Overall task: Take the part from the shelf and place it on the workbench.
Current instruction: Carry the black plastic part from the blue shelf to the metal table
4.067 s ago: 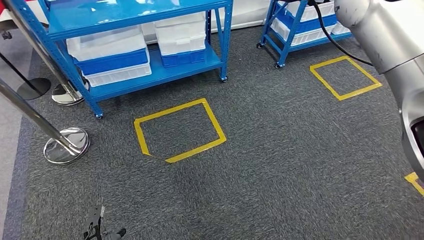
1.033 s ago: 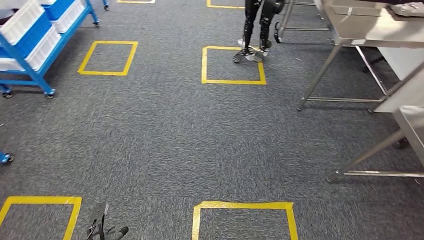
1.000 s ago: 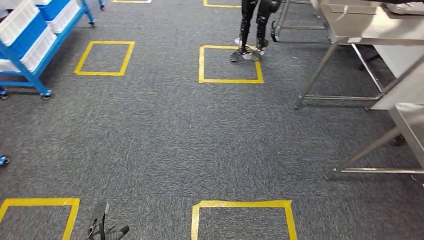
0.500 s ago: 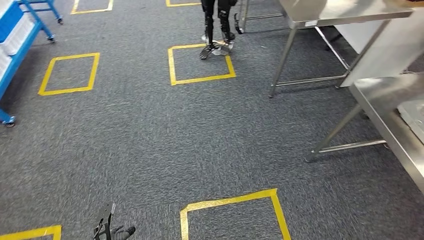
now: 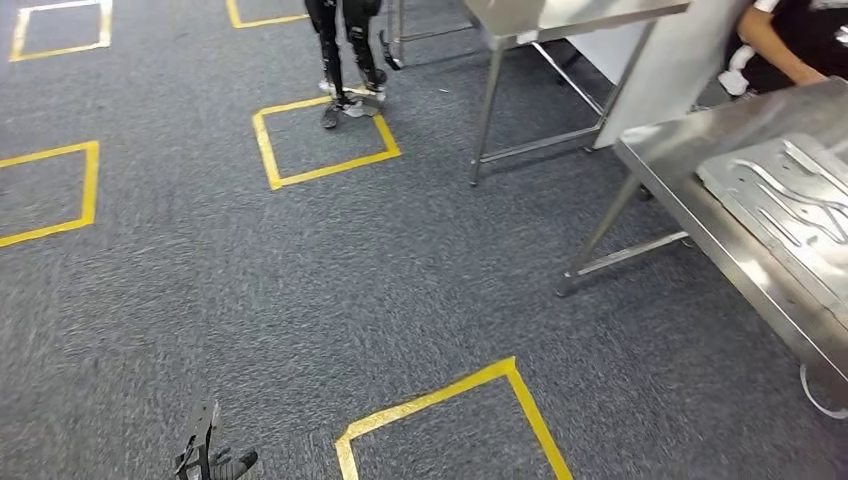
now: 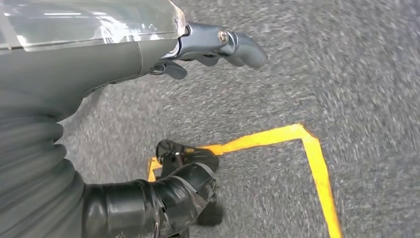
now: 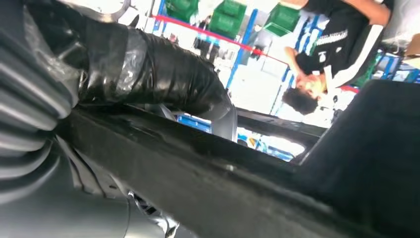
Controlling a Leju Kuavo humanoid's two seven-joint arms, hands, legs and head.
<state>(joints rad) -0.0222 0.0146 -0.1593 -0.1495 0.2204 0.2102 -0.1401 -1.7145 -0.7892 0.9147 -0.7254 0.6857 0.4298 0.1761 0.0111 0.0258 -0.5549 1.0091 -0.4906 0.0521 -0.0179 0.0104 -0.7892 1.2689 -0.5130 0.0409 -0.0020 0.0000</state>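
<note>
In the right wrist view my right hand (image 7: 143, 64) grips the part (image 7: 223, 188), a dark flat piece seen edge-on, with the black-taped thumb lying over its edge. In the left wrist view my left hand (image 6: 208, 44) hangs over the grey carpet, its fingers stretched out and holding nothing. The steel workbench (image 5: 690, 205) stands at the right of the head view. A silver pressed metal plate (image 5: 790, 195) lies on its top.
A person (image 5: 795, 40) in black stands behind the workbench. A second steel table (image 5: 560, 15) stands further back. Another robot's legs (image 5: 345, 60) stand by a yellow taped square (image 5: 320, 140). More yellow squares mark the carpet, one just ahead (image 5: 450, 400).
The whole view has swung to the right: the blue shelves have slid out at the left, and the workbench with its metal plate and a person has come in at the right.
</note>
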